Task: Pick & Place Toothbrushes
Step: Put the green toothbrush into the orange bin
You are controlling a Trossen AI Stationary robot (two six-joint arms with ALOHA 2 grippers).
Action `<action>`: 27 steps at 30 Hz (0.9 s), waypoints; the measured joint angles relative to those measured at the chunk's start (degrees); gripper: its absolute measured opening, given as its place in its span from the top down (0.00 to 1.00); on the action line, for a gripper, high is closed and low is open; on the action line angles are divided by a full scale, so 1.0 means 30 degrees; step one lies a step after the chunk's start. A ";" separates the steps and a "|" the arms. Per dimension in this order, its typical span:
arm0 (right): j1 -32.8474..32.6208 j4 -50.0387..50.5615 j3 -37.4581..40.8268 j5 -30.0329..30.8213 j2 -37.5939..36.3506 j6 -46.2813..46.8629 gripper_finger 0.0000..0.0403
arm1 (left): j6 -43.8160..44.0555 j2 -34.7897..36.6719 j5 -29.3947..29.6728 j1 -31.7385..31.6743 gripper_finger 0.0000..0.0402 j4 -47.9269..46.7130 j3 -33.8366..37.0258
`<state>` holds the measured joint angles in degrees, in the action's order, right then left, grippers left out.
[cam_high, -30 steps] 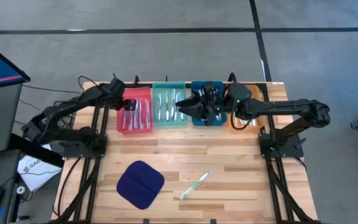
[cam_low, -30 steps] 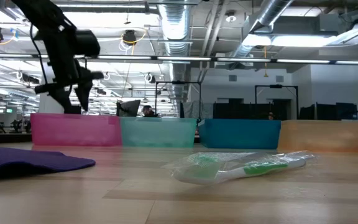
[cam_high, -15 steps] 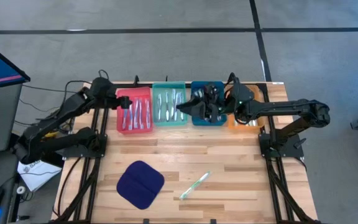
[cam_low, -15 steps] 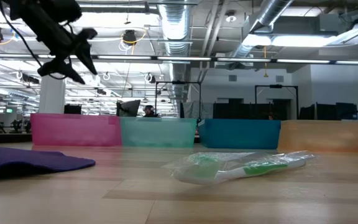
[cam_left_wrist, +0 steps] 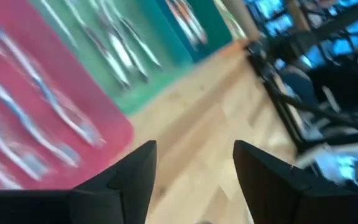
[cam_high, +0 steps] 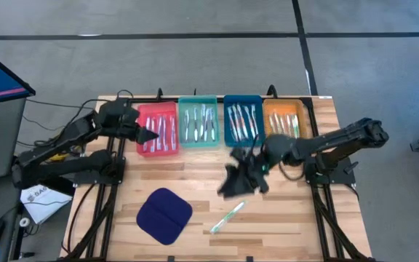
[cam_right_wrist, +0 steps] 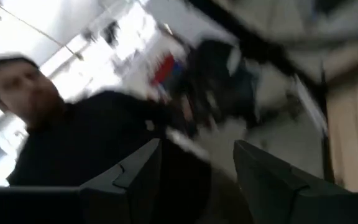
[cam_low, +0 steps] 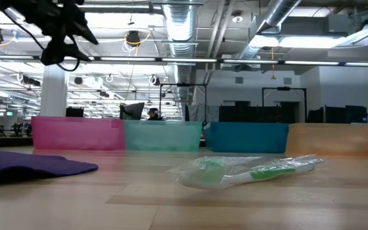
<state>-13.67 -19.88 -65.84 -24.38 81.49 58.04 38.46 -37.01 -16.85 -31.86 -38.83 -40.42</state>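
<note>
High view: both arms over a table with four trays and one loose toothbrush.
The left gripper (cam_high: pixel 151 135), fingers parted and empty, hangs over the red tray (cam_high: pixel 156 129). The right gripper (cam_high: pixel 231 183), fingers spread, holds nothing, above bare wood near a wrapped toothbrush (cam_high: pixel 228 217) beside the dark blue cloth pad (cam_high: pixel 164 215). Other toothbrushes (cam_high: pixel 241 122) lie in the trays.

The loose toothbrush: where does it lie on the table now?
High view: the loose toothbrush lies near the table's front edge, just right of the dark blue pad.
</note>
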 joint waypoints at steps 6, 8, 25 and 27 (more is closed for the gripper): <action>-0.1335 0.7580 0.0007 0.0534 0.0015 -0.5201 0.51 | 0.0867 0.0058 0.0066 0.2734 0.49 0.0040 0.0000; -0.1554 1.0130 0.0000 0.2329 0.0226 -0.6207 0.51 | 0.1322 0.0036 0.0180 0.3506 0.49 0.0074 0.0000; -0.4000 1.5383 -0.1239 0.5879 0.7238 -1.3516 0.43 | 0.3654 -0.0094 0.4575 0.9356 0.51 0.0733 0.0000; -0.3949 1.6164 -0.1604 0.6818 0.7838 -1.4490 0.40 | 0.3928 -0.0226 0.5160 0.9753 0.51 0.0947 0.0007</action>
<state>-25.52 28.61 -70.66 -3.92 105.01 14.57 50.24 -37.69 -1.37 -2.61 -35.99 -40.40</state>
